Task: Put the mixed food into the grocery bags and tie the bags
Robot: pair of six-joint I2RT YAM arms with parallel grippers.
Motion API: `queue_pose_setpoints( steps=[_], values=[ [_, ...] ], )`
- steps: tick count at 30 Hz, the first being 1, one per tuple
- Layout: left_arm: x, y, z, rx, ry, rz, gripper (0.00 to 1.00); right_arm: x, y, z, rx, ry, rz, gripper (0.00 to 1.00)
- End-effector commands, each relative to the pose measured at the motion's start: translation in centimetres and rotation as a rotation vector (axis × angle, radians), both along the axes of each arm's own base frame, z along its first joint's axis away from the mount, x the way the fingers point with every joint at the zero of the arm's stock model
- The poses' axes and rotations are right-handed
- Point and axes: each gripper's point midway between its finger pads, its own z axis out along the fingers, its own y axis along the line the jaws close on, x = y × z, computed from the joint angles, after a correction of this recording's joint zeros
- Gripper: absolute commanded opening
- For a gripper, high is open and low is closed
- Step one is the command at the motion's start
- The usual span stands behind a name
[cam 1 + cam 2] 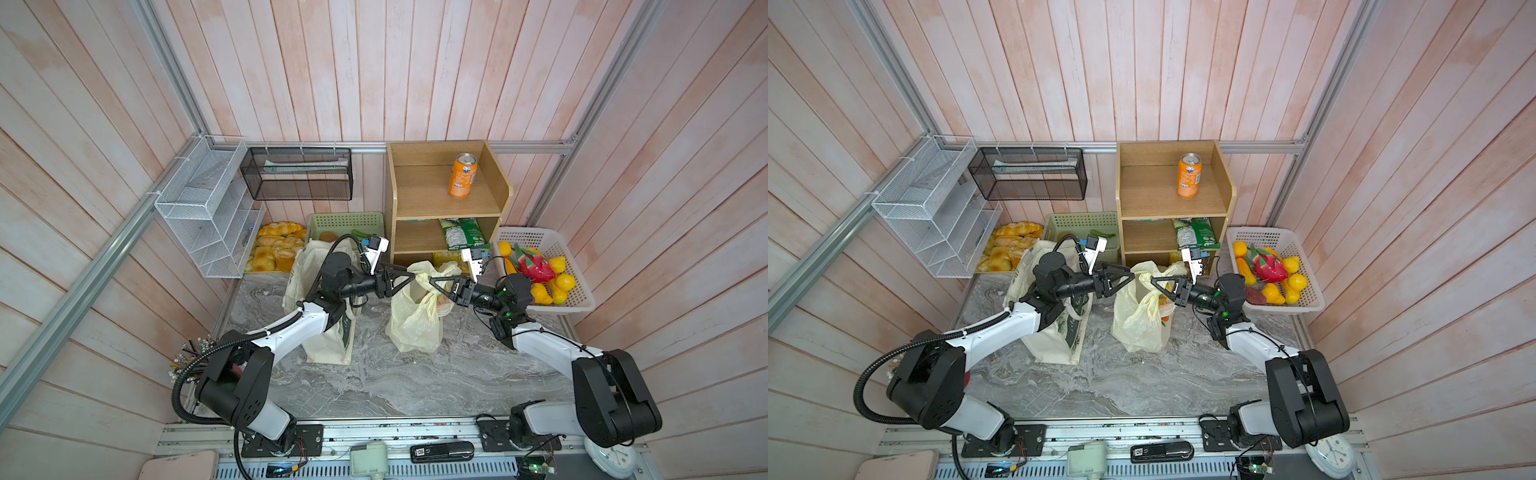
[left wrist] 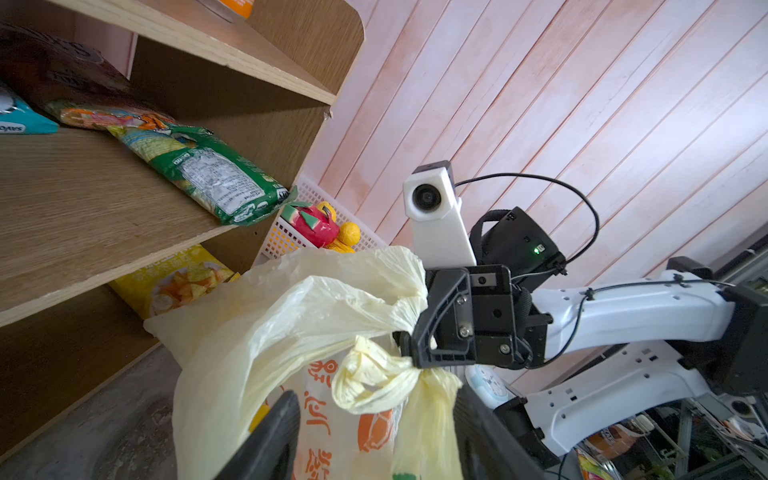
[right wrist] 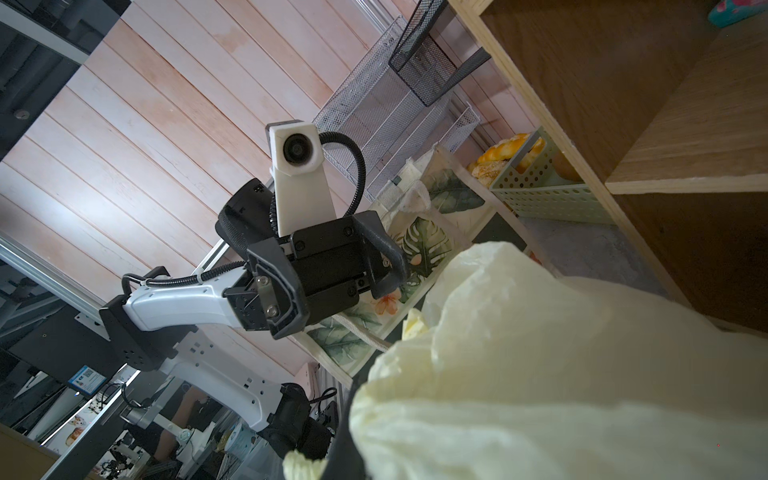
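The pale-yellow plastic grocery bag (image 1: 415,320) (image 1: 1138,320) stands mid-table, its handles twisted into a knot (image 2: 374,374). My right gripper (image 1: 432,282) (image 1: 1154,281) (image 2: 409,345) is shut on the handle right beside the knot. From the other side my left gripper (image 1: 409,276) (image 1: 1129,278) (image 2: 374,415) is open, its fingers (image 2: 270,436) either side of the knot and clear of it. The cream canvas tote (image 1: 328,345) (image 1: 1054,340) stands upright under the left arm. The mixed food is hidden. In the right wrist view the plastic bag (image 3: 540,374) covers my jaws.
Behind the bag stands a wooden shelf (image 1: 446,208) with an orange can (image 1: 462,175) and a green snack packet (image 1: 463,232). A white basket (image 1: 582,305) of toy fruit sits at the right. A green basket (image 1: 345,224), bread (image 1: 274,249) and wire racks (image 1: 208,208) are at the back left.
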Motion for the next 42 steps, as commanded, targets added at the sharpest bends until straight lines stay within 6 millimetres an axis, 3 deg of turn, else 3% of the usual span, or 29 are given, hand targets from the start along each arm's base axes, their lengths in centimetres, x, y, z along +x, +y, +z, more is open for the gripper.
queue_pose_setpoints(
  steps=[1, 7, 17, 23, 33, 38, 42],
  values=[
    [-0.5, -1.3, -0.1, -0.013, 0.013, -0.057, 0.61, -0.4, 0.0, -0.3, -0.004, -0.02, 0.015, 0.0],
    [0.3, -2.3, -1.4, 0.0, 0.044, -0.046, 0.62, -0.8, -0.1, 0.1, 0.001, -0.031, 0.018, 0.0],
    [1.1, -3.4, -1.0, -0.013, 0.051, -0.064, 0.62, -0.8, -0.2, 0.0, 0.001, -0.029, 0.012, 0.0],
    [0.7, -3.9, -0.6, -0.023, 0.043, -0.102, 0.47, -0.5, -0.2, -0.2, 0.007, -0.015, 0.009, 0.0],
    [-0.3, -3.8, -1.8, -0.017, 0.065, -0.138, 0.48, 0.0, -0.2, -0.4, 0.003, -0.008, -0.007, 0.0],
    [-1.1, -3.7, -1.9, -0.02, 0.067, -0.165, 0.36, 0.2, -0.2, -0.4, 0.002, -0.003, -0.014, 0.0],
    [-1.4, -3.6, -2.1, -0.02, 0.069, -0.18, 0.32, 0.4, -0.3, -0.4, -0.001, -0.001, -0.026, 0.0]
  ],
)
